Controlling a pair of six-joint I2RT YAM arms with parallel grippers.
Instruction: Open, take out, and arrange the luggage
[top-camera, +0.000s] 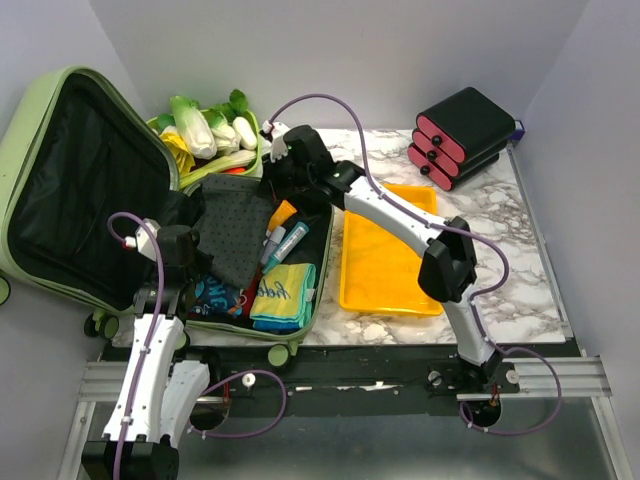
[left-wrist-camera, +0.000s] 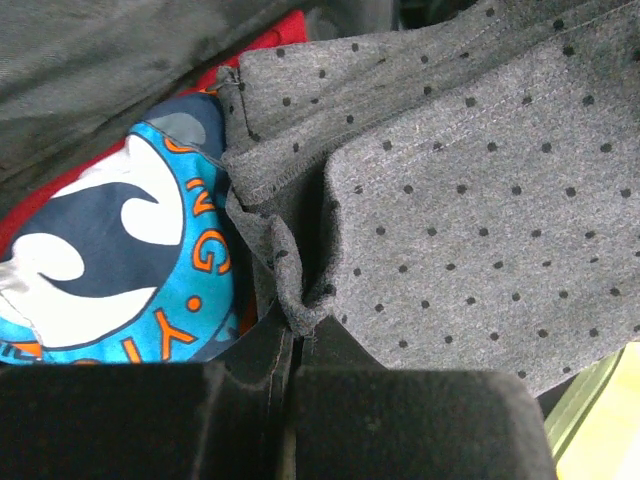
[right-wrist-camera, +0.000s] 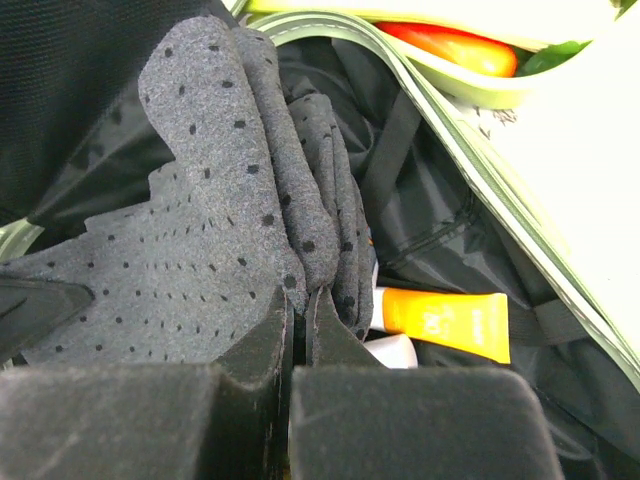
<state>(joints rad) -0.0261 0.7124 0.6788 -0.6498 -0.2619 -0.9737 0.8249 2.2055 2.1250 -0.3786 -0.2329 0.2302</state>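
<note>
The open luggage lies at the left of the counter with a cloth and tubes inside, vegetables behind it, a tray just to its right, and stacked boxes in the far right corner.

Sage-green luggage open on table's left, lid upright.

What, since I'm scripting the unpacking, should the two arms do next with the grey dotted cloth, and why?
Probably open the left gripper and grip the cloth anew, while the right keeps hold. The fingers of the left gripper and the right gripper look shut on the grey dotted cloth, which is already held up over the open luggage.
</note>
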